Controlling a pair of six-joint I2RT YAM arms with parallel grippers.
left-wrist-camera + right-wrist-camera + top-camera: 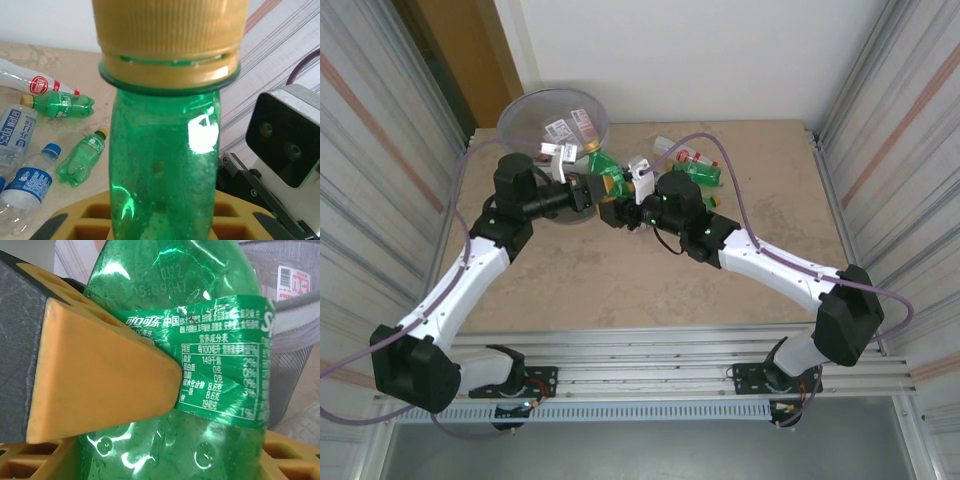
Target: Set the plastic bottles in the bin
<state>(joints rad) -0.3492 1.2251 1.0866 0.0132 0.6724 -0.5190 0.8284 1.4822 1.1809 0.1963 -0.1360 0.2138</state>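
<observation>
Two clear bottles [570,126] with pale labels lie inside the bin [525,108], a round translucent grey tub with a clear liner, standing at the far left corner of the table [620,285]. Just in front of its rim, a green bottle [605,172] is held between both arms. The left gripper [588,192] is closed on the bottle below the cap, and the right gripper [618,203] clamps it across the label, a yellow pad [100,385] pressing into the plastic. It is glossy green, dented, beaded with droplets inside, with a ribbed gold cap [170,35] and a crumpled green label. Beyond, a small green bottle [82,155] and a blue-labelled clear bottle [27,182] lie loose on the table.
</observation>
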